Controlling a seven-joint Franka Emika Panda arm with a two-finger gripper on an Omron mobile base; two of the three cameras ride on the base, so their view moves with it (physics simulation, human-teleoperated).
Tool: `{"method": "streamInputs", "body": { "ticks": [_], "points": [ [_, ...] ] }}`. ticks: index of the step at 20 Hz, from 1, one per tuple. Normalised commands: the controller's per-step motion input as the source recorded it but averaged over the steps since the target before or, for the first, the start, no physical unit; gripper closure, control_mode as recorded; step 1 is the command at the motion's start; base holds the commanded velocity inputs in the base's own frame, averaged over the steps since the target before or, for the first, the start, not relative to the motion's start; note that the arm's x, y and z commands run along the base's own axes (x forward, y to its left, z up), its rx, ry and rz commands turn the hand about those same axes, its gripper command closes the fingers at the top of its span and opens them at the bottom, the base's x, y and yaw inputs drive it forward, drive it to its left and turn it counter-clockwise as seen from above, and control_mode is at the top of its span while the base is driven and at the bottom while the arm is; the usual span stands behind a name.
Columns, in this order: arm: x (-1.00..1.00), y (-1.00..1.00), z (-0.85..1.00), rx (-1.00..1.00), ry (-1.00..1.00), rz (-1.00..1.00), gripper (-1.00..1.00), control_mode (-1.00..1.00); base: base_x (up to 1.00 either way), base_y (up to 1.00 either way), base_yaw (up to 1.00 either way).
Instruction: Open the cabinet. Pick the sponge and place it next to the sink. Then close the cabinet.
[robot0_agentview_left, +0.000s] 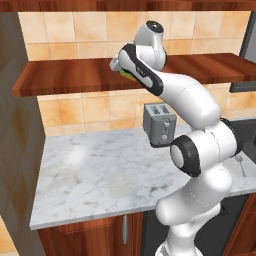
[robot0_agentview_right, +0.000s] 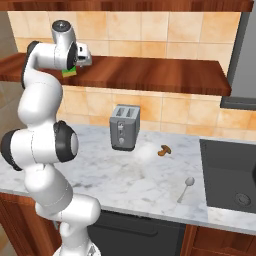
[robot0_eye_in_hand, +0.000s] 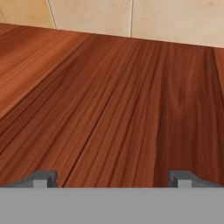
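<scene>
The cabinet's long reddish-brown plank shelf runs along the tiled wall, and its wood grain lies under the hand. My gripper hovers just above the shelf with its fingertips far apart and nothing between them, so it is open. A green and yellow sponge peeks out below the hand at the shelf's front edge, partly covered by the wrist. The dark sink is set into the counter at the far right.
A silver toaster stands on the marble counter below the shelf. A small brown lump and a spoon lie between toaster and sink. A low wood door with a metal handle is under the counter.
</scene>
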Motion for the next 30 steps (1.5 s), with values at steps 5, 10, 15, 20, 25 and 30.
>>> {"method": "streamInputs", "body": {
  "ticks": [5,10,15,20,25,30],
  "points": [
    [0.00,-0.04,0.00,0.00,-0.02,0.00,-1.00,-1.00,0.00,0.00,0.00],
    [0.00,0.00,0.14,0.00,-0.05,0.00,-1.00,-1.00,0.00,0.00,0.00],
    [0.00,0.00,0.16,0.00,-0.05,0.00,-1.00,-1.00,0.00,0.00,0.00],
    [-0.10,-0.05,0.07,0.00,-0.02,0.00,-1.00,-1.00,0.00,0.00,0.00],
    [-0.23,-0.06,0.00,0.01,0.00,0.00,-1.00,-1.00,0.00,0.00,0.00],
    [-0.29,-0.03,0.00,0.02,0.00,0.00,-1.00,-1.00,0.00,0.00,0.00]
  ]
}}
